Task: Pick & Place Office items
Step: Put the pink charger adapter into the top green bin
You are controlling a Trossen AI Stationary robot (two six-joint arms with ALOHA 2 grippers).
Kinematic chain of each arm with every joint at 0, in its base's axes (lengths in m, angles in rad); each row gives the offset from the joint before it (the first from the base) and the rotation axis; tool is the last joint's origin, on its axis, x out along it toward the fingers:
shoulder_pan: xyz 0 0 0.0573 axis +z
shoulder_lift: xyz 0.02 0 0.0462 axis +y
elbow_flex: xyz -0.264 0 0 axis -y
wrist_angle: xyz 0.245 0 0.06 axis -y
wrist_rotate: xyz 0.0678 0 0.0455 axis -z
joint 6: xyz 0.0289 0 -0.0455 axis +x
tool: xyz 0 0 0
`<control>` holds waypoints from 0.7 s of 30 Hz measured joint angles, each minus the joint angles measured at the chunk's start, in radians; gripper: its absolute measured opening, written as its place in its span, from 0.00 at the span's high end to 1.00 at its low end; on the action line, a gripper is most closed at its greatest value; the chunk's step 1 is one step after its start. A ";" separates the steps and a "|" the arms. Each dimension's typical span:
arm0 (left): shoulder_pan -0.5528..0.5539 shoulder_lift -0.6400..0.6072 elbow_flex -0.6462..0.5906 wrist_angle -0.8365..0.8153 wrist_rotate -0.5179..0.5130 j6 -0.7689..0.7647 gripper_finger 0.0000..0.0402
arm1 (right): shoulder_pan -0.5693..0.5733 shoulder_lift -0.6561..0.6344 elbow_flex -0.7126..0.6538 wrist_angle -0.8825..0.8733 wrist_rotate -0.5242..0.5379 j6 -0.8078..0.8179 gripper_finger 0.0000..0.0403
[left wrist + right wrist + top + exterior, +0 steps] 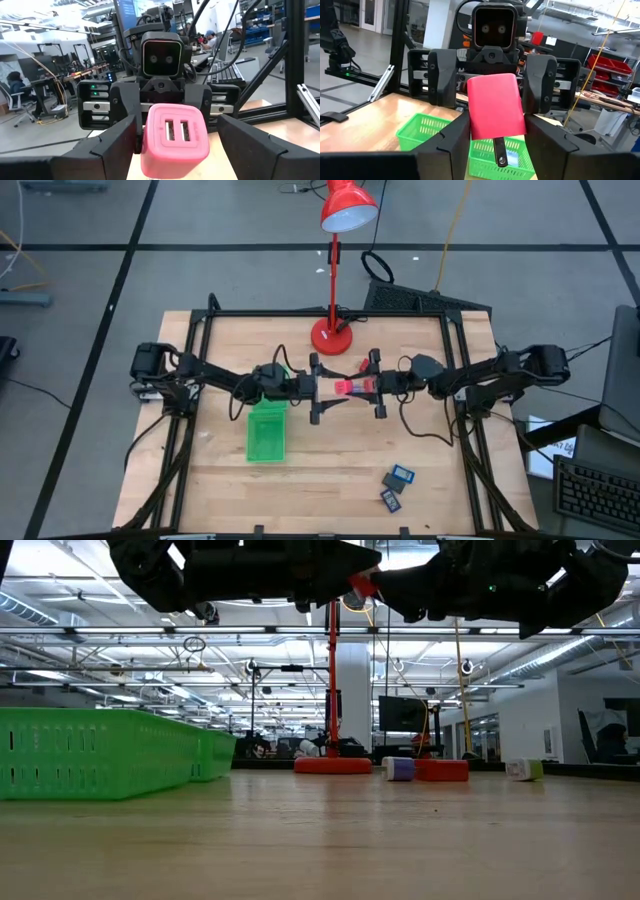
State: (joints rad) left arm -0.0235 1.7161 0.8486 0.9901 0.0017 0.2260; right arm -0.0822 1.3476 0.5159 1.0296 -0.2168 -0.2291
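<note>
The right gripper and left gripper are meeting in mid-air, the right fingers pinching the red block and the left fingers still open around it; it looks light, rigid and smooth, best gripped across flat sides.

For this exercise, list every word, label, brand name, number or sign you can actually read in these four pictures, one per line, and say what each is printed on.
None can be read.
Red block held by the right gripper: two slots in its face, no lettering.
Blue screen in the room behind, left wrist view: content too blurred to read.
Two dark rectangles with blue faces on the table: too small to tell any print.
Green tray and red lamp: no markings visible.
</note>
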 joint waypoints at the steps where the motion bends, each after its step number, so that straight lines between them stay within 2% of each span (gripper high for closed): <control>1: 0.000 0.000 0.000 0.000 0.001 0.001 0.32 | 0.000 0.000 0.000 0.002 -0.010 0.000 0.61; 15: 0.002 0.000 0.000 0.000 -0.003 0.001 0.33 | 0.000 0.000 0.000 -0.003 -0.050 0.003 0.62; 21: 0.002 0.000 0.000 0.000 -0.002 0.002 0.46 | -0.001 -0.001 0.000 -0.010 -0.046 0.008 0.61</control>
State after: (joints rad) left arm -0.0219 1.7161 0.8482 0.9897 -0.0006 0.2284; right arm -0.0830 1.3468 0.5159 1.0199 -0.2624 -0.2206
